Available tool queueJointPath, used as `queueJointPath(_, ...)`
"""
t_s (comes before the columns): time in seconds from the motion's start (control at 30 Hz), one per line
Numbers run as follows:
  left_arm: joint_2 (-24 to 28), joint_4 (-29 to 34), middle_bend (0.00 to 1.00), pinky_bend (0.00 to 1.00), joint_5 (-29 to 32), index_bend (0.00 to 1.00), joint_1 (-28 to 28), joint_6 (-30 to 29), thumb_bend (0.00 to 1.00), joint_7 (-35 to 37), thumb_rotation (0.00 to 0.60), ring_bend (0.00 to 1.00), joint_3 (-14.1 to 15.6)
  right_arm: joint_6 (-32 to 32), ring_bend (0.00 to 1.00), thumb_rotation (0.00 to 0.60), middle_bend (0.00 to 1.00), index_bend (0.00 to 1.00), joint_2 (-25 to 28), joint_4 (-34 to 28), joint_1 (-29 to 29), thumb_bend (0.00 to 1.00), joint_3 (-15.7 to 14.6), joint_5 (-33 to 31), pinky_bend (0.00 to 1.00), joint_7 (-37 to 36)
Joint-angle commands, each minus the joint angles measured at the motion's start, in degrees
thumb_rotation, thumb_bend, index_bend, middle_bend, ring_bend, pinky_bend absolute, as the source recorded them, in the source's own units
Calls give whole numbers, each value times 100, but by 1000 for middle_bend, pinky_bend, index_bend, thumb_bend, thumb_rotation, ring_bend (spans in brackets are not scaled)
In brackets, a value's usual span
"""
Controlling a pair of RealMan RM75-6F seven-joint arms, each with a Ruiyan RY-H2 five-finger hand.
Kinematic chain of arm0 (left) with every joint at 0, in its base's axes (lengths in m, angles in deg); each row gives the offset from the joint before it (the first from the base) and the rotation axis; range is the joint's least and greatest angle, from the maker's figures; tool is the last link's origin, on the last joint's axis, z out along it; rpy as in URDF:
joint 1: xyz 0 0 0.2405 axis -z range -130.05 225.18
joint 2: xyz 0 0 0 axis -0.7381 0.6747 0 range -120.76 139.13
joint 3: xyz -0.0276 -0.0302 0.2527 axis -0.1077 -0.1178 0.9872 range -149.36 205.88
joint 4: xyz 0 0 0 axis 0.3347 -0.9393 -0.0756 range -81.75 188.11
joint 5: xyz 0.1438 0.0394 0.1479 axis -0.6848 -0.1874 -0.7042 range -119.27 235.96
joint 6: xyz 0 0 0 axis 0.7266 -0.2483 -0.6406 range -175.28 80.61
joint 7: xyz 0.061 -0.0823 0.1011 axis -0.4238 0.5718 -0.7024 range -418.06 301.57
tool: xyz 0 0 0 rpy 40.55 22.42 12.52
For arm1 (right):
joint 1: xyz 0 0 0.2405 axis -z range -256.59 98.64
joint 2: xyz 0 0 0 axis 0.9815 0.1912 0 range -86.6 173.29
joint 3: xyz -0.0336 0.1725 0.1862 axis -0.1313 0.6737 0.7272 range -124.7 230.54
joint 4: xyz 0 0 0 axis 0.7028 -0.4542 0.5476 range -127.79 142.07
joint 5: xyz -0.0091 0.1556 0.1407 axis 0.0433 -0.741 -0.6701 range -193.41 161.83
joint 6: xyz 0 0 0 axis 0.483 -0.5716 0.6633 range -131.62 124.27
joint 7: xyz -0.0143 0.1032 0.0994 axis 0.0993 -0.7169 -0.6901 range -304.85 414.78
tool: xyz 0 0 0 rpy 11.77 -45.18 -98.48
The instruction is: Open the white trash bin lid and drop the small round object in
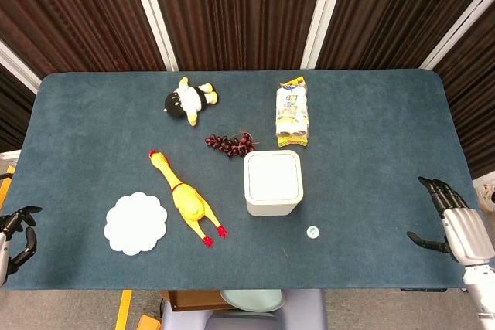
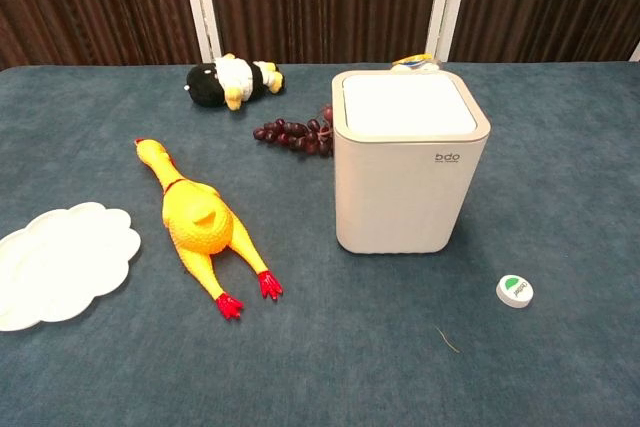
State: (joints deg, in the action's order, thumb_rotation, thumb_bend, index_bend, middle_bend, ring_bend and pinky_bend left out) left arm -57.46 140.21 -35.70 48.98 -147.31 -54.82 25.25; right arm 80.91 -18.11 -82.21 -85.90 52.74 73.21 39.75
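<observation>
The white trash bin [image 1: 272, 183] [image 2: 410, 162] stands near the table's middle with its flat lid [image 2: 405, 105] down. The small round object [image 1: 312, 231] [image 2: 514, 291], white with a green top, lies on the cloth just in front and to the right of the bin. My right hand [image 1: 456, 218] hovers at the table's right edge, fingers apart and holding nothing, well to the right of the round object. My left hand [image 1: 17, 229] sits at the far left edge, fingers loosely curved and empty. The chest view shows neither hand.
A yellow rubber chicken [image 1: 184, 197] [image 2: 200, 222] lies left of the bin beside a white scalloped plate [image 1: 136, 222] [image 2: 55, 262]. Behind the bin are dark grapes [image 1: 230, 143] [image 2: 295, 135], a plush toy [image 1: 189, 100] [image 2: 232, 80] and a yellow snack packet [image 1: 292, 112].
</observation>
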Motion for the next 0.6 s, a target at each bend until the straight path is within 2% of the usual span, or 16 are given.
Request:
queueJointPath(0.03, -11, -19, 482, 578, 10, 337, 5, 19, 639, 26, 600, 511, -8, -13, 128, 600, 216, 154, -2, 8, 1, 240, 9, 12, 284, -8)
queueJointPath(0.4, -34, -101, 466, 572, -29, 335, 70, 177, 640, 48, 600, 501, 22, 523, 154, 600, 239, 177, -298, 353, 98, 241, 161, 319, 309, -217)
queueJointPath(0.5, -1, -58, 467, 572, -31, 335, 59, 193, 640, 67, 600, 502, 42, 800, 248, 600, 370, 231, -500, 585, 138, 240, 230, 445, 372, -244)
queueJointPath(0.6, 8, -52, 467, 572, -79, 335, 46, 138, 639, 81, 600, 502, 46, 1105, 427, 600, 553, 279, -658, 794, 179, 240, 272, 621, 528, -316)
